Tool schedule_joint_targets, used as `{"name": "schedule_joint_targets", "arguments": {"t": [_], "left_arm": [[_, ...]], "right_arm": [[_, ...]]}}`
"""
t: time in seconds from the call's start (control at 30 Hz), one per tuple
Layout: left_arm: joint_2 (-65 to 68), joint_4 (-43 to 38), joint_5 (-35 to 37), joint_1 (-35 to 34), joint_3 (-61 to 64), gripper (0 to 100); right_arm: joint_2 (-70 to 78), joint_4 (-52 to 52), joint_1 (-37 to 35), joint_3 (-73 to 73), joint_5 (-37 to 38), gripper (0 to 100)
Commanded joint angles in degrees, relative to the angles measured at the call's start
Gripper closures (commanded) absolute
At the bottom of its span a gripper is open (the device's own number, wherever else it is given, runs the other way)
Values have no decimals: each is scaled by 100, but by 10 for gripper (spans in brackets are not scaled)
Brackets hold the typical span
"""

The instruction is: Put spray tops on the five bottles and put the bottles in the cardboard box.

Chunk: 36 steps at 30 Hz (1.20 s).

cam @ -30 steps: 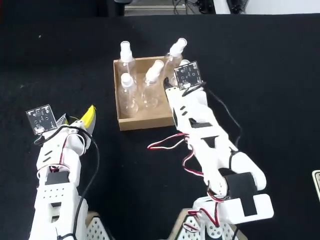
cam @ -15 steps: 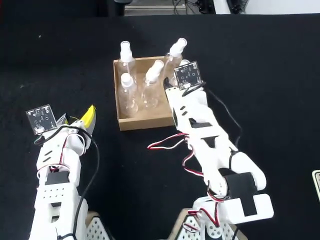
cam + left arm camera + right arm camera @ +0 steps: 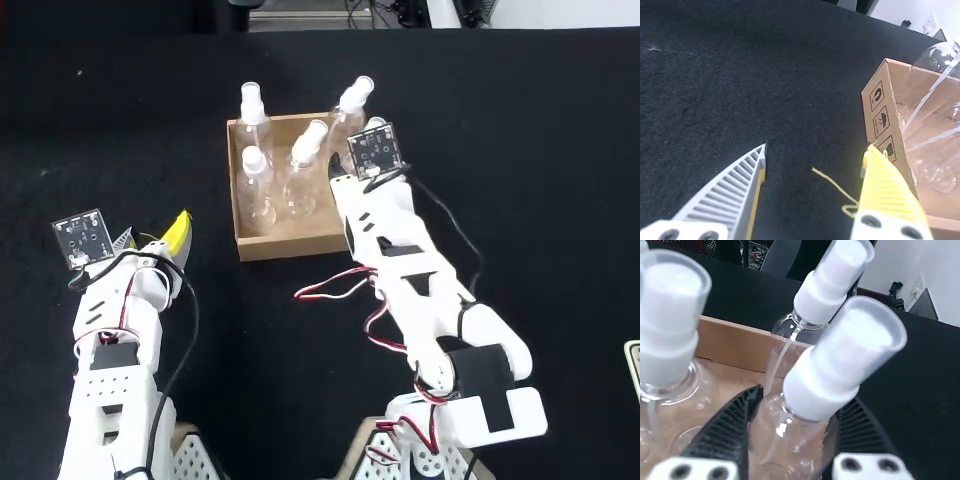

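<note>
1. The right gripper point(image 3: 802, 402) is opening around a bottle point(image 3: 832, 372), with a black finger on either side below the neck. The spray top is on and the bottle is tilted.
2. That bottle sits at the right edge of the box point(image 3: 288, 243), upper centre of the high view.
3. Four other bottles point(image 3: 303, 165), all capped, stand or lean in the box. One tips out over its upper right corner.
4. The left gripper point(image 3: 817, 150) hangs wide open with nothing in it. It is low over the black table point(image 3: 520, 150), lower left of the high view, near the box's corner.
5. A yellow thread point(image 3: 832, 185) hangs from its yellow finger.
</note>
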Motion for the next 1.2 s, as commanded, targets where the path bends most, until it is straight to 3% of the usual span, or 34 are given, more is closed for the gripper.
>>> {"name": "schedule_joint_targets", "arguments": {"t": [0.0, 0.23, 0.9, 1.17], "left_arm": [[-35, -158, -53, 48, -57, 712], [-35, -158, -53, 48, -57, 712], [-35, -158, -53, 48, -57, 712], [-35, -158, -53, 48, -57, 712]], "right_arm": [[-259, 26, 70, 22, 53, 866], [-347, 26, 44, 127, 53, 737], [-787, 26, 35, 470, 53, 739], [-831, 18, 70, 479, 53, 948]]}}
